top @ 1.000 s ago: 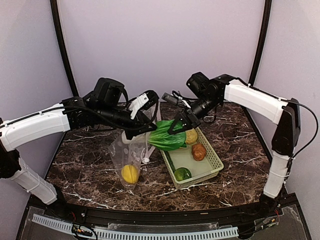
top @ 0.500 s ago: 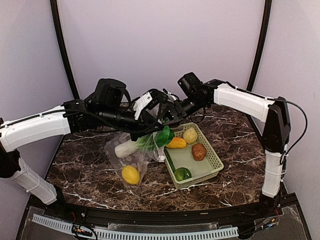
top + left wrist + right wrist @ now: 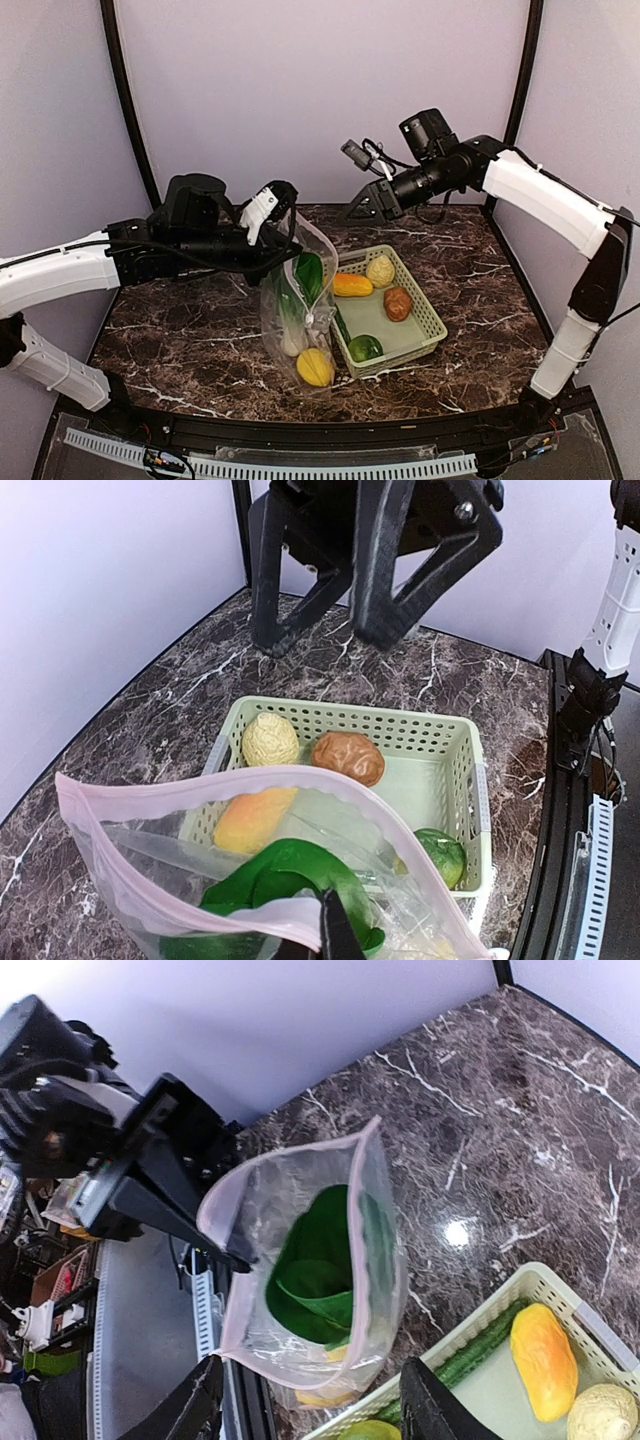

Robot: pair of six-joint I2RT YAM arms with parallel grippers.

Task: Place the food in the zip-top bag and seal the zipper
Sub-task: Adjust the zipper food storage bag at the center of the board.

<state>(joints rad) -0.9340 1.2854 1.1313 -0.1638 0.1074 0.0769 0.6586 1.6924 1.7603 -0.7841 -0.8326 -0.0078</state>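
My left gripper (image 3: 278, 232) is shut on the near lip of the zip-top bag (image 3: 300, 310) and holds it up by the mouth, which gapes open. Its pinkish zipper (image 3: 200, 785) rings the opening. Inside the bag the green-and-white bok choy (image 3: 305, 280) stands above the yellow lemon (image 3: 315, 367). My right gripper (image 3: 358, 205) hangs open and empty, high behind the bag; in its own view its fingers (image 3: 190, 1410) frame the bag's mouth (image 3: 320, 1270). The rest of the food lies in the basket.
A pale green basket (image 3: 430, 320) sits right of the bag, touching it. It holds an orange piece (image 3: 352, 285), a beige round one (image 3: 380, 270), a brown potato (image 3: 398, 303), a green round piece (image 3: 365, 348) and a long green piece (image 3: 340, 325).
The right gripper let go of the bok choy into the bag, opened, and drew up and back to the right. The left gripper kept the bag in about the same place, now hanging upright.
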